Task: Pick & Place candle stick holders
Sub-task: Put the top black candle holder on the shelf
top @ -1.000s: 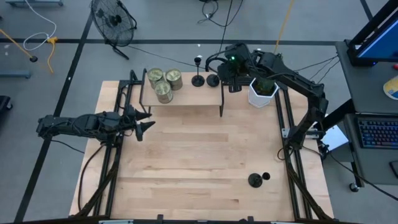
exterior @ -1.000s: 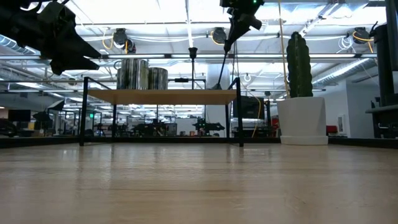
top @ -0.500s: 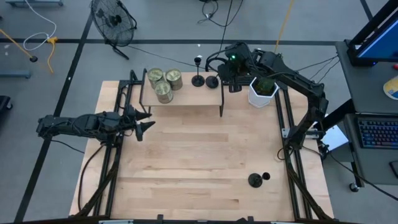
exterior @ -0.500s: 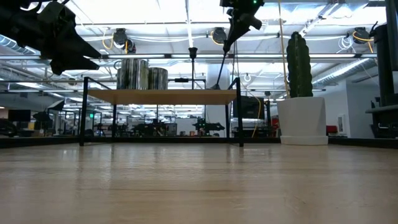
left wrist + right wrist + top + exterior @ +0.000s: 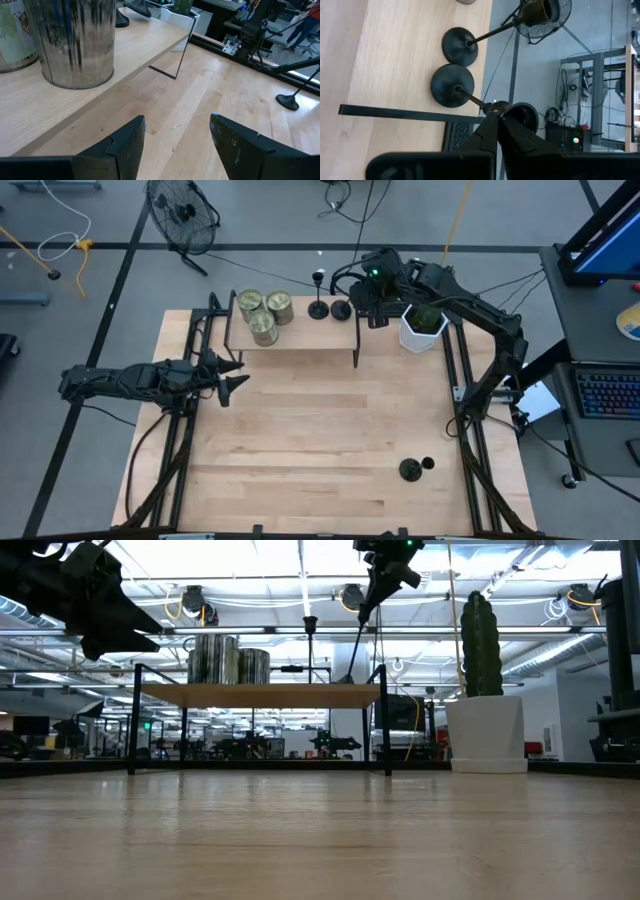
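1. High view shows the right gripper (image 5: 372,310) at the top middle of the frame, over the right end of the small shelf (image 5: 300,340). Its fingers are pinched shut.
2. Two candle stick holders (image 5: 330,309) stand side by side on the shelf, just left of that gripper. A third holder (image 5: 410,470) sits far off at the lower right of the table (image 5: 300,450).
3. Right wrist view shows the nearer holder (image 5: 452,85) with its stem pointing straight at the shut fingertips, cup end closest. I cannot tell if they pinch it.
4. The left gripper (image 5: 232,375) waits at the middle left, half open and holding nothing, well apart from the holders. The right arm is nearer.
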`<state>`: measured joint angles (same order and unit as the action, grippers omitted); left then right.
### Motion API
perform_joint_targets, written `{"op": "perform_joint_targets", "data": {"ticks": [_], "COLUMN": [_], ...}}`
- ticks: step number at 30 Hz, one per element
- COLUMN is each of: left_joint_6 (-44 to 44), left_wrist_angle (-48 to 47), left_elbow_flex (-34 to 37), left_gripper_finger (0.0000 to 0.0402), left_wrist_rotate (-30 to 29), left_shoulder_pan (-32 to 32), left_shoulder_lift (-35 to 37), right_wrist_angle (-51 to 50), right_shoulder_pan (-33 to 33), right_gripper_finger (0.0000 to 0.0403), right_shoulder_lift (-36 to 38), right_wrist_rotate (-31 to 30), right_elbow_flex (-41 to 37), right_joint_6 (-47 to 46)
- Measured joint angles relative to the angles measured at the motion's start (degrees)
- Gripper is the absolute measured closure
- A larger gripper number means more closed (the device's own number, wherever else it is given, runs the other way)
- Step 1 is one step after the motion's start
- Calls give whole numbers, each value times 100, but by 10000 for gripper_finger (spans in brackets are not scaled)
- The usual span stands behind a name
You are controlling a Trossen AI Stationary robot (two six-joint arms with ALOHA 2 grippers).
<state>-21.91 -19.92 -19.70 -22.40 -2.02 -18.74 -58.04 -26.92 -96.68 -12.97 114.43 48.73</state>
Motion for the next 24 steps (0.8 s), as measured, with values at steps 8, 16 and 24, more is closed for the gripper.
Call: {"op": "perform_joint_targets", "data": {"ticks": [8,16,24], "left_joint_6": [15,19,20], "left_wrist_angle": [0,-2,-2], "left_elbow_flex": [0,0,-1], "left_gripper_finger": [169,169,169], "left_wrist_rotate": [-2,0,5], "left_shoulder_pan": [2,0,2], "left_shoulder_lift": [0,2,1], "right_wrist_angle": [-7,8,130], "right_shoulder_pan": [-1,0,2], "right_gripper_finger": [403,403,380], "right_shoulder_lift": [0,-131,-234], "right_wrist_rotate": [146,111,79], "right_elbow_flex": [0,5,14], "right_joint_6": [-2,-8,39]}}
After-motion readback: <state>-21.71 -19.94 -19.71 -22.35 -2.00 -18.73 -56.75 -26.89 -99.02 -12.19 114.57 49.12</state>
